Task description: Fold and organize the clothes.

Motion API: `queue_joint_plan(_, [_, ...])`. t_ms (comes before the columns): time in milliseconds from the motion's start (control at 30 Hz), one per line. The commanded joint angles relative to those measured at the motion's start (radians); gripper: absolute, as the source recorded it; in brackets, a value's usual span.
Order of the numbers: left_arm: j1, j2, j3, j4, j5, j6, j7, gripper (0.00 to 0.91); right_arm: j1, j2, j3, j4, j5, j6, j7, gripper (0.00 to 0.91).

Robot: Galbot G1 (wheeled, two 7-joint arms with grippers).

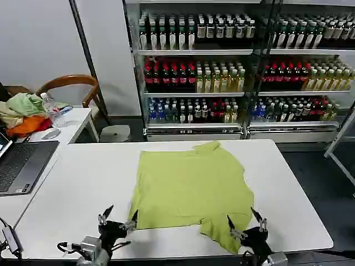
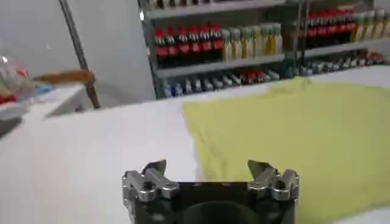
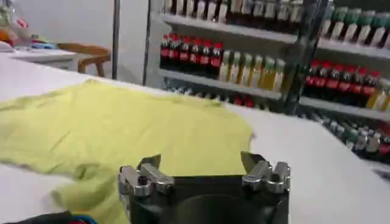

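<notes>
The lime yellow-green cotton T-shirt point(image 1: 191, 188) lies flat on the white table point(image 1: 83, 183), looking light and limp (best pinched at its near hem corners) by the open-jawed left gripper point(image 1: 117, 216) and right gripper point(image 1: 244, 221)

no readable text, bottle labels too small to read

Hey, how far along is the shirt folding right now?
Barely started. The shirt lies spread on the table, with no fold made yet. The left gripper and right gripper are open at its near edge, holding nothing. All the folding remains.
</notes>
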Motion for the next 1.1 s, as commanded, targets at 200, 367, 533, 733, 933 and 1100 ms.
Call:
queue_joint_plan(200, [0.000,-0.016,0.026,0.033,-0.054,0.056,-0.041,0.907,-0.081,-0.007,-0.008,0.020,0.022,-0.025,0.026,0.907])
queue_joint_plan(367, [-0.010,-0.024,0.025,0.063,-0.058,0.051,-0.073,0.907,-0.081,-0.002,-0.021,0.014,0.022,-0.024,0.034,0.907])
queue_joint_plan(533, [-0.018,-0.033,0.028,0.083,-0.080,0.038,-0.093,0.907,-0.072,0.003,-0.029,-0.001,0.029,-0.020,0.043,0.907])
queue_joint_plan(733, [-0.028,-0.038,0.046,0.104,-0.081,0.019,-0.094,0.050,-0.049,0.008,-0.047,-0.016,0.055,-0.022,0.051,0.202])
queue_joint_plan(933, [-0.023,-0.039,0.054,0.107,-0.084,0.012,-0.092,0.050,-0.042,0.013,-0.068,-0.022,0.064,-0.014,0.046,0.000])
queue_joint_plan(1100, [-0.017,-0.041,0.074,0.104,-0.073,0.008,-0.087,0.050,-0.041,0.013,-0.071,-0.019,0.067,-0.014,0.045,0.000])
